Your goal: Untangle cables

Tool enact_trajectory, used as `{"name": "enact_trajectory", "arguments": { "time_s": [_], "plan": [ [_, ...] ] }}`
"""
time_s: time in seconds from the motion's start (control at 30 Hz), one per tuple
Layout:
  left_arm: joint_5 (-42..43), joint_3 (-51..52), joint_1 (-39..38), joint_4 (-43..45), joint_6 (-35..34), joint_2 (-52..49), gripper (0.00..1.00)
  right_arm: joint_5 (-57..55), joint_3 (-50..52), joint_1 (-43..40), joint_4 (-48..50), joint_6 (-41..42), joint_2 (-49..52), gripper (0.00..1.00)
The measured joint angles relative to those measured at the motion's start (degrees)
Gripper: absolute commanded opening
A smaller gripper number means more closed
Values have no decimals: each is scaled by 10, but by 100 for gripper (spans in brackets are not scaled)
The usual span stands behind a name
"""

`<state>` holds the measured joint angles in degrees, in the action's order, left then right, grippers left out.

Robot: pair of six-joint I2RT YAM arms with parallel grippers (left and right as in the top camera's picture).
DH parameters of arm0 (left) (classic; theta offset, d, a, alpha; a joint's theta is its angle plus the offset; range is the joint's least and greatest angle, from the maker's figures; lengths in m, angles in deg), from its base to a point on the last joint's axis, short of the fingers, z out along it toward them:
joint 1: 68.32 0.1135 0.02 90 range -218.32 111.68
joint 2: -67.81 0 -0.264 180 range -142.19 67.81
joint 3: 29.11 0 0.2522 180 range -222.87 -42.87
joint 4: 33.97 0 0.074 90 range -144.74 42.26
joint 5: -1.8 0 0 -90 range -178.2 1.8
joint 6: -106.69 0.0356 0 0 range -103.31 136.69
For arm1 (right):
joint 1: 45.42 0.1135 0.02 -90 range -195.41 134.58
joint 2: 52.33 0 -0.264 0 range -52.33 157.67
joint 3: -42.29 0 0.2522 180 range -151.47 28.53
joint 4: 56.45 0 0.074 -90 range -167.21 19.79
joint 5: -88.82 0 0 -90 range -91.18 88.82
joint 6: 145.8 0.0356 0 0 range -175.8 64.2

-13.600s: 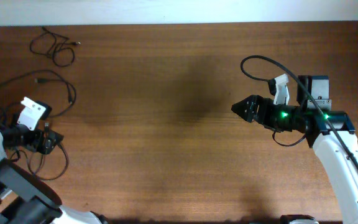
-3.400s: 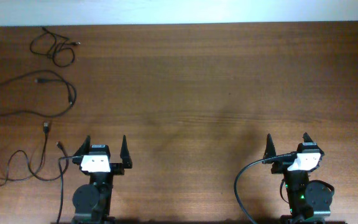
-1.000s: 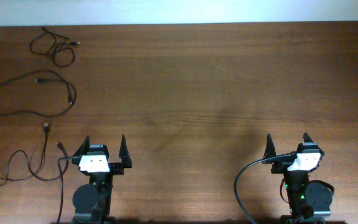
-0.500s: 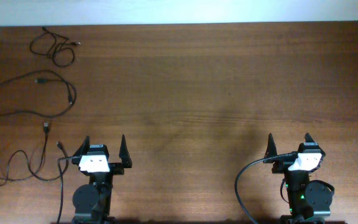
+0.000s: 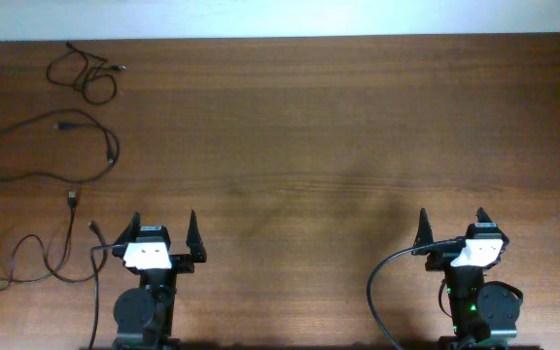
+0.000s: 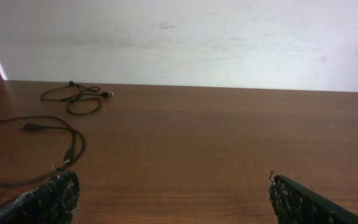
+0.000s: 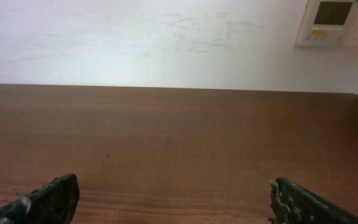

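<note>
Three thin black cables lie apart on the left of the wooden table. A small coiled cable (image 5: 86,73) (image 6: 76,99) sits at the far left corner. A big oval loop of cable (image 5: 52,146) (image 6: 55,134) lies below it. A wavy cable (image 5: 37,258) runs near the front left edge, its plug (image 5: 72,198) pointing away. My left gripper (image 5: 163,226) (image 6: 169,193) stands open at the front, right of that wavy cable, with nothing between its fingers. At the front right my right gripper (image 5: 451,222) (image 7: 173,193) is open and empty too.
A thick black robot wire (image 5: 387,282) curves beside the right arm base. A white wall (image 7: 166,43) rises behind the table's far edge, with a small control panel (image 7: 337,22) at its right. Bare wood (image 5: 309,146) spans the middle.
</note>
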<state>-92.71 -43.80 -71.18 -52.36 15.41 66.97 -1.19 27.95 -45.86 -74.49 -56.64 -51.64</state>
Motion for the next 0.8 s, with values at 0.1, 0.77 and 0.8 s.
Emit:
{"name": "enact_trajectory", "arguments": {
  "time_s": [0.1, 0.77, 0.8],
  "plan": [
    [0, 0, 0, 0, 0, 0, 99, 0, 0, 0, 0, -1, 0, 98],
    [0, 0, 0, 0, 0, 0, 99, 0, 0, 0, 0, -5, 0, 98],
    [0, 0, 0, 0, 0, 0, 99, 0, 0, 0, 0, -5, 0, 99]
  ]
}}
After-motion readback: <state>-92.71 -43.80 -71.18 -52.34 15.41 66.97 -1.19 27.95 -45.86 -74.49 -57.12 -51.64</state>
